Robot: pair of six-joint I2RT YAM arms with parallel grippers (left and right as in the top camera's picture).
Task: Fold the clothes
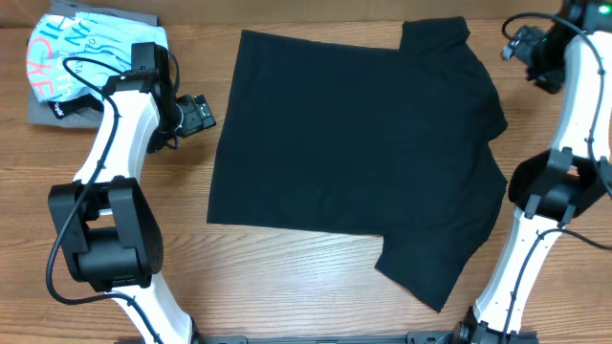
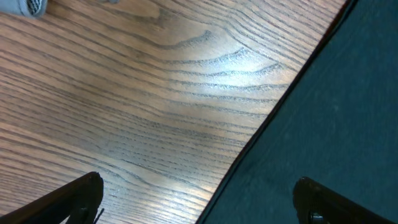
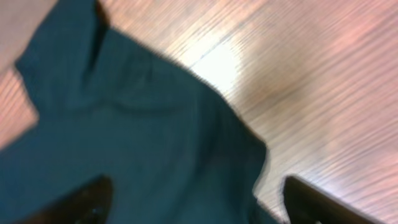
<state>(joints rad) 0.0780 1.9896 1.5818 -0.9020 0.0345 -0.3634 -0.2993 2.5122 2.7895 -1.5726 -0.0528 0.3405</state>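
T-shirt (image 1: pixel 354 153): spread flat on the table (image 1: pixel 287 277), centre of the overhead frame. Straight hem edge faces frame left. One sleeve points to the upper right, the other to the lower right. No label is visible.

Left gripper (image 1: pixel 196 115): just left of the hem edge, upper left quarter of the frame. In the left wrist view its fingers (image 2: pixel 74 196) sit at the two lower corners, spread wide with nothing between them. Bare wood lies under one and black fabric under the other. They are not in contact with the cloth.

Right gripper (image 1: pixel 524 43): upper right corner, near the upper sleeve. The right wrist view is blurred. The fingers (image 3: pixel 84 199) are spread apart over a sleeve and grip nothing.

Blue shirt (image 1: pixel 81 53): folded, upper left corner, resting on a grey garment (image 1: pixel 38 110), clear of the T-shirt.
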